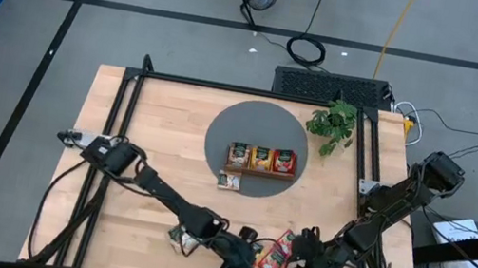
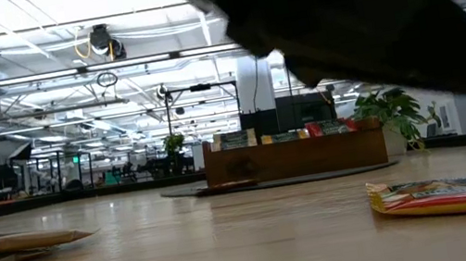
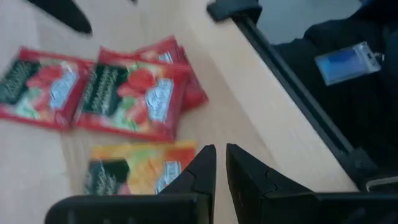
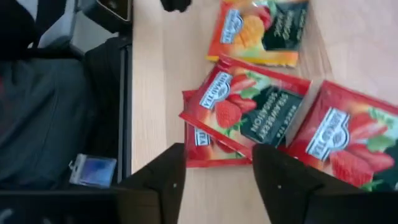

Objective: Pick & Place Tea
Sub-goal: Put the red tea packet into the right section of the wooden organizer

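Note:
Several tea sachets lie flat near the table's near edge: three red ones (image 4: 261,115) overlapping, and an orange-yellow one (image 3: 134,168) beside them. My right gripper (image 4: 217,171) is open, a finger on either side of the red pile's corner (image 4: 208,146). My left gripper (image 3: 221,163) is slightly open, with nothing between its tips, at the orange sachet's edge. A beige sachet (image 1: 182,238) lies under the left arm. The wooden tray (image 1: 257,170) on the grey mat holds more sachets, and one sachet (image 1: 229,181) lies beside it. My left gripper's fingertip (image 3: 202,158) stands at the orange sachet's edge (image 3: 183,152), slanting down; it does not touch the sachet. My right gripper's fingers (image 4: 165,177) stand over the red pile, and they do not touch it.
The black frame rail (image 3: 292,87) runs along the near edge close to both grippers. Beyond it is a dark thing with a blue tag (image 4: 93,171). A green plant (image 1: 335,122) stands at the far right beside the round grey mat (image 1: 220,131). Bare wood lies at the left.

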Controlling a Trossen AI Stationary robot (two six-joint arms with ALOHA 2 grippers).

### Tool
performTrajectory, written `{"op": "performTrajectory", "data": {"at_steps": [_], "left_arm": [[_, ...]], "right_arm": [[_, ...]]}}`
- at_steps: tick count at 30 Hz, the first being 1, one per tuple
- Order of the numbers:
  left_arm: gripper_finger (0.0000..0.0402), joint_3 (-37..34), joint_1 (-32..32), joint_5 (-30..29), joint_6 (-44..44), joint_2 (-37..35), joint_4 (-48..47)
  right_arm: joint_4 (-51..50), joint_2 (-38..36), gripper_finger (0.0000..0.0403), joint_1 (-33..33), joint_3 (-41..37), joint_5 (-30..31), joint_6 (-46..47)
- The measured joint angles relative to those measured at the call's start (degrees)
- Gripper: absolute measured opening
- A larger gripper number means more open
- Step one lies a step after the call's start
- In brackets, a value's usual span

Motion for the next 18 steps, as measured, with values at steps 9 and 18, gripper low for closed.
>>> {"op": "performTrajectory", "data": {"at_steps": [9,18], "left_arm": [[0.0042,0.30,1.44,6.56,-0.50,0.80,0.37],[0.0042,0.19,1.81,7.34,1.22,2.25,1.86]], "right_arm": [[1.12,0.02,0.0197,0.00,-5.00,0.19,14.16],[8.82,0.02,0.0197,-0.04,-8.15,1.82,15.74]]}}
